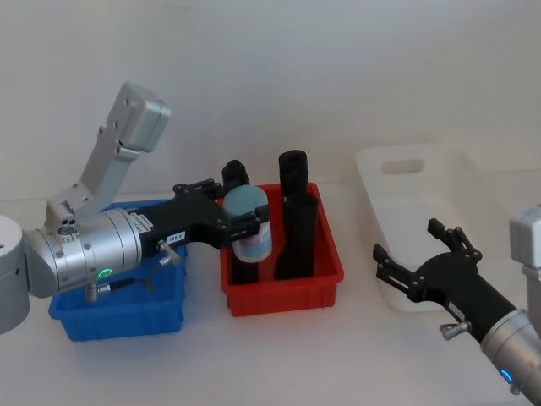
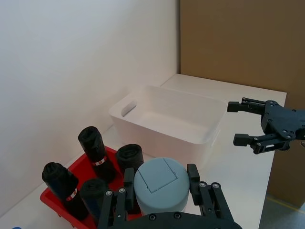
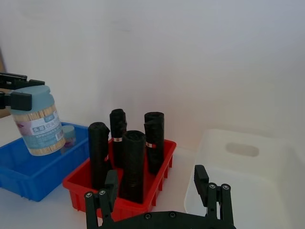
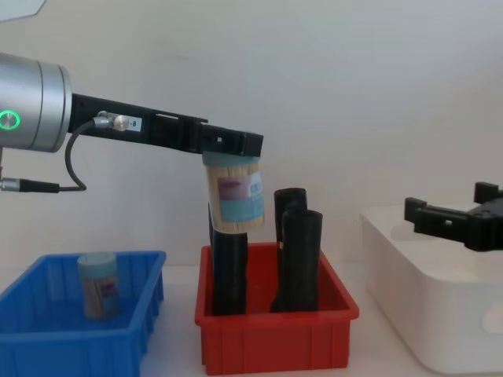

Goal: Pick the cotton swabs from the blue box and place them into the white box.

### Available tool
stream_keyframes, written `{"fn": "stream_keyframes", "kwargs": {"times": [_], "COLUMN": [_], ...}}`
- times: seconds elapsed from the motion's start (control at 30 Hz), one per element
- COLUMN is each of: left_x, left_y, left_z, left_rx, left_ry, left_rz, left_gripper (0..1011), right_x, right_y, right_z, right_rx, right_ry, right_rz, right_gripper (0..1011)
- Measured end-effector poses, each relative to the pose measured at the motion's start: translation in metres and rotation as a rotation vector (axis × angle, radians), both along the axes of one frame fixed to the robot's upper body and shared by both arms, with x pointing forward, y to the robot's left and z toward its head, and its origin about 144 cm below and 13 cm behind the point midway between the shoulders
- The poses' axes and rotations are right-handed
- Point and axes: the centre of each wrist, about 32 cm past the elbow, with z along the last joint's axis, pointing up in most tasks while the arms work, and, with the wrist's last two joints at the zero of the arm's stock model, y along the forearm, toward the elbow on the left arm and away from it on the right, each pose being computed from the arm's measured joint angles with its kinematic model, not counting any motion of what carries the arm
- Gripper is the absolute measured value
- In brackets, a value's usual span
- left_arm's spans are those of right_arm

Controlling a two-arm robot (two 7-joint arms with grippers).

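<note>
Holding a jar of cotton swabs (image 4: 234, 196) tight by its lid, the left hand (image 1: 241, 216) hangs over the red bin (image 1: 283, 293), short of the white box (image 1: 423, 182) where the right hand (image 1: 407, 239) hovers spread apart, so a slip could drop it among the black rolls (image 1: 297, 238).

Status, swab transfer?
Left end effector shut on swab jar above black rolls in red bin. Right end effector open beside white box. Second jar in blue box.
</note>
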Motion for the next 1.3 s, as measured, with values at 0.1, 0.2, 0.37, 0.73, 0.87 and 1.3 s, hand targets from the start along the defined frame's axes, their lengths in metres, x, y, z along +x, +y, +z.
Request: {"fn": "stream_keyframes", "kwargs": {"times": [0.1, 0.2, 0.37, 0.73, 0.87, 1.3], "left_x": [0.000, 0.000, 0.000, 0.000, 0.000, 0.000], "left_y": [0.000, 0.000, -0.001, -0.001, -0.001, -0.001], "left_z": [0.000, 0.000, 0.000, 0.000, 0.000, 0.000], "left_rx": [0.000, -0.001, -0.001, -0.001, -0.001, -0.001], "left_ry": [0.000, 0.000, 0.001, 0.001, 0.001, 0.001], "left_rz": [-0.002, -0.004, -0.006, -0.009, -0.009, -0.010], "left_gripper": [669, 669, 669, 669, 669, 669], "right_x": [0.002, 0.005, 0.009, 0.023, 0.029, 0.052], "right_y": [0.002, 0.003, 0.007, 0.020, 0.025, 0.039], "right_z": [0.002, 0.003, 0.006, 0.014, 0.018, 0.027], "right_rx": [-0.010, -0.021, -0.038, -0.086, -0.108, -0.158], "right_ry": [-0.003, -0.005, -0.009, -0.024, -0.032, -0.051], "right_rz": [0.036, 0.076, 0.139, 0.310, 0.370, 0.468], "right_gripper": [1002, 1002, 1002, 1001, 1002, 1002]}}
